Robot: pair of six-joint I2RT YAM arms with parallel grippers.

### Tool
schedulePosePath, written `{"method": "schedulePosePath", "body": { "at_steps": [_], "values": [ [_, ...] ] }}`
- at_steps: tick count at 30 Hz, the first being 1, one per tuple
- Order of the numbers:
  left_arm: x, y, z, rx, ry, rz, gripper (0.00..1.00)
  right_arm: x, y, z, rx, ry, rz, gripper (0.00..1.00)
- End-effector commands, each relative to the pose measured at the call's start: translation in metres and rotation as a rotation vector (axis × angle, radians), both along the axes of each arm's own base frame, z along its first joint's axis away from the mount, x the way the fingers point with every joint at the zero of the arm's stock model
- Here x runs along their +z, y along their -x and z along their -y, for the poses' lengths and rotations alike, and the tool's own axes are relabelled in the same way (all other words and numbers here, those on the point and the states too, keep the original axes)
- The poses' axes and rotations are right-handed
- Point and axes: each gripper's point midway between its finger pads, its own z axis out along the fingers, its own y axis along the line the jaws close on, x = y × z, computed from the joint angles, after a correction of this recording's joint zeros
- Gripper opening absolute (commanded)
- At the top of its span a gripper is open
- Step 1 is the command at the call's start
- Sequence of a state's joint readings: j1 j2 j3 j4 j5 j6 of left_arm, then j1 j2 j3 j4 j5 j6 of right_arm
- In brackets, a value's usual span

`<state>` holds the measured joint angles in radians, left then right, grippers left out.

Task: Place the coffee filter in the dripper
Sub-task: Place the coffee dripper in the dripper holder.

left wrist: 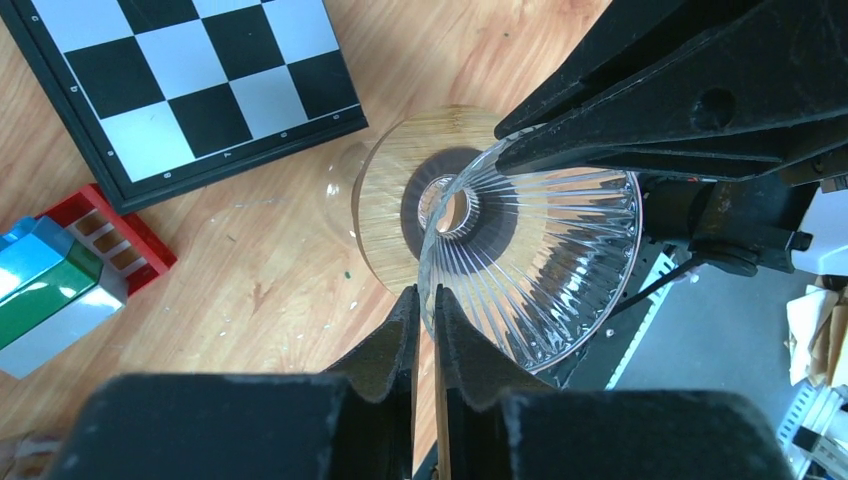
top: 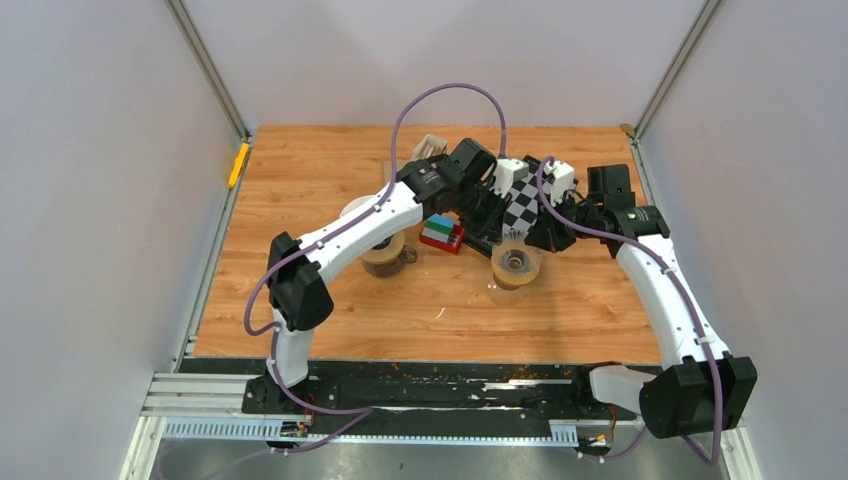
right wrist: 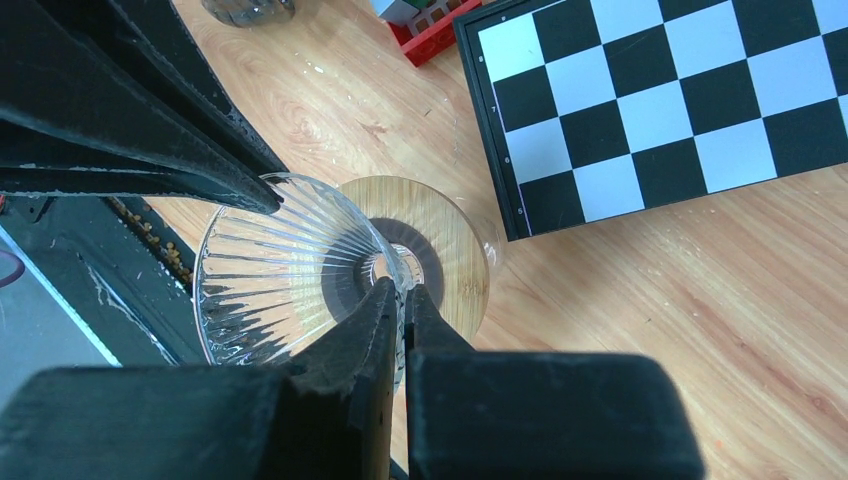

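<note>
The glass dripper (top: pixel 516 266) with a wooden collar sits mid-table, upright with its mouth facing up. My left gripper (top: pixel 497 240) is shut on its ribbed rim, as the left wrist view (left wrist: pixel 426 298) shows on the dripper (left wrist: pixel 560 270). My right gripper (top: pixel 535 243) is shut on the opposite side of the rim (right wrist: pixel 402 292), on the dripper (right wrist: pixel 270 270). No filter lies inside the cone. I cannot pick out the coffee filter for certain. A brown round thing (top: pixel 385 255) lies partly hidden under my left arm.
A checkerboard (top: pixel 520 205) lies just behind the dripper and shows in both wrist views (left wrist: pixel 200 80) (right wrist: pixel 680 100). A red tray of coloured blocks (top: pixel 441 232) (left wrist: pixel 60 280) sits left of it. A black rail (top: pixel 430 385) runs along the near edge.
</note>
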<state>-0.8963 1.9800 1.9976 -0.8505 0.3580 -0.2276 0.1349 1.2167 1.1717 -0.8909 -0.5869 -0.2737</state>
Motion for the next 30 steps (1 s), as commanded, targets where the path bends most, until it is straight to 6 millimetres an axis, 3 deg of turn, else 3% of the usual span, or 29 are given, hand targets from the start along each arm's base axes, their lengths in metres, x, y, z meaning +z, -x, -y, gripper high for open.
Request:
{"method": "schedulePosePath", "body": {
  "at_steps": [1, 7, 17, 23, 30],
  "values": [
    [-0.012, 0.006, 0.006, -0.019, 0.009, -0.015, 0.13, -0.008, -0.007, 0.001, 0.011, 0.01, 0.054, 0.0],
    [-0.012, 0.005, 0.006, -0.016, 0.01, -0.012, 0.12, -0.014, -0.005, 0.002, 0.018, 0.02, 0.066, 0.01],
    [0.007, -0.003, 0.008, -0.002, 0.027, 0.028, 0.16, 0.005, -0.007, 0.003, 0.015, 0.031, 0.039, 0.29],
    [0.014, -0.006, 0.009, 0.006, 0.033, 0.042, 0.18, 0.018, -0.003, 0.005, 0.022, 0.038, 0.035, 0.41],
    [0.021, -0.008, 0.012, 0.009, 0.047, 0.049, 0.2, 0.025, 0.008, 0.01, 0.017, 0.067, 0.032, 0.46]
  ]
}}
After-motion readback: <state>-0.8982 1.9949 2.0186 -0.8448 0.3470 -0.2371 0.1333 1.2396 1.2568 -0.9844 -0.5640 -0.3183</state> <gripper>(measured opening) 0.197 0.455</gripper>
